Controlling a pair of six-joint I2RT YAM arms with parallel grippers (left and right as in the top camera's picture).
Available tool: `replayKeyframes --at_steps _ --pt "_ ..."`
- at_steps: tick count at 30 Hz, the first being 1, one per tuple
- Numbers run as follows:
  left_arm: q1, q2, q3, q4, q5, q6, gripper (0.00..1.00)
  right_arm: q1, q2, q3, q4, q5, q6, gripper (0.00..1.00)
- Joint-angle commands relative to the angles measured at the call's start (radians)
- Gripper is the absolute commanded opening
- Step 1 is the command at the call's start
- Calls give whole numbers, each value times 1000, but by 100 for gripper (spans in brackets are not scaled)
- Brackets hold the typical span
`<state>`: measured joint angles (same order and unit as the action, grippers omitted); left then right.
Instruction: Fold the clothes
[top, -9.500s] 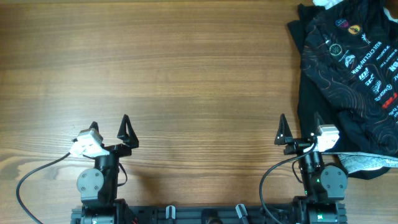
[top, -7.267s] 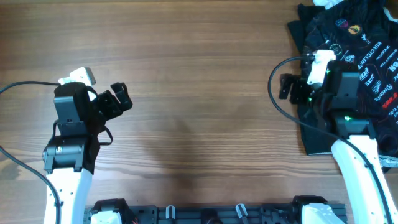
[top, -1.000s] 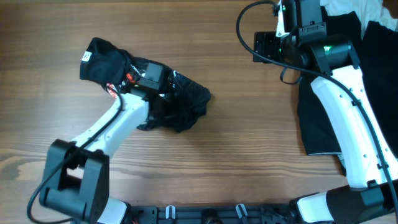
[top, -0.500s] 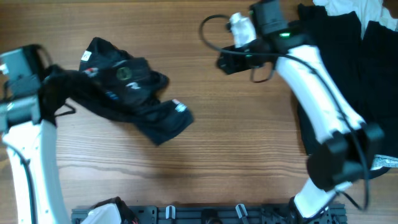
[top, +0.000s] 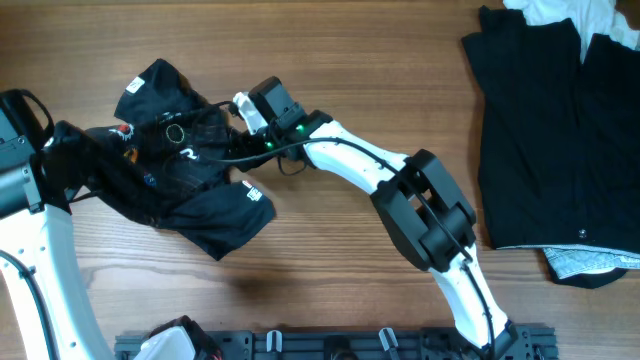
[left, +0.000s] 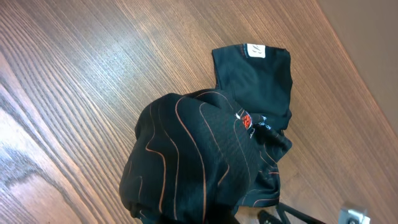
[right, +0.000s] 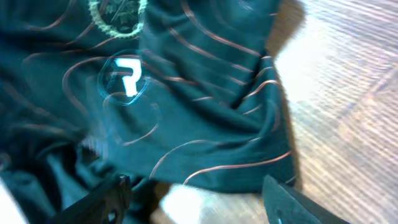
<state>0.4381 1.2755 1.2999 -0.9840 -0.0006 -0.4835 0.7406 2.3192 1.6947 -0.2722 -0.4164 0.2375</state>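
Observation:
The clothes in play are a black T-shirt (top: 190, 170) with thin reddish contour lines, lying crumpled on the left half of the table. My left gripper (top: 60, 145) is shut on its left edge. In the left wrist view the T-shirt (left: 199, 149) hangs bunched from the jaws and hides the fingers. My right gripper (top: 232, 118) has reached across to the T-shirt's top right. In the right wrist view it stands open (right: 195, 182) just over the cloth's edge (right: 186, 93), fingers wide apart, holding nothing.
A larger black garment (top: 560, 130) lies flat at the right side, with white cloth (top: 575, 12) at its top and a patterned piece (top: 590, 262) at its lower edge. The right arm (top: 420, 200) stretches diagonally across the table's middle. Bare wood surrounds the T-shirt.
My right arm swung from the far middle of the table down and left to the T-shirt. The left gripper, open a second ago, now holds the cloth at the left.

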Motion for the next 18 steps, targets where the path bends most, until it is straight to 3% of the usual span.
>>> replayKeyframes --at_steps 1,3,7,9,13,18 --pt "3 -2 1 2 12 5 4 -2 43 5 25 39 60 72" --pt "3 -2 1 3 12 5 4 -2 58 5 29 42 107 70" --pt "3 -2 1 2 12 5 4 13 68 5 74 42 158 51" --pt "3 -2 1 2 12 5 4 29 69 5 79 43 159 4" --pt "3 -2 1 3 39 5 4 1 48 16 47 47 149 4" --pt "-50 3 1 32 393 5 4 -330 -183 122 -237 109 51 4"
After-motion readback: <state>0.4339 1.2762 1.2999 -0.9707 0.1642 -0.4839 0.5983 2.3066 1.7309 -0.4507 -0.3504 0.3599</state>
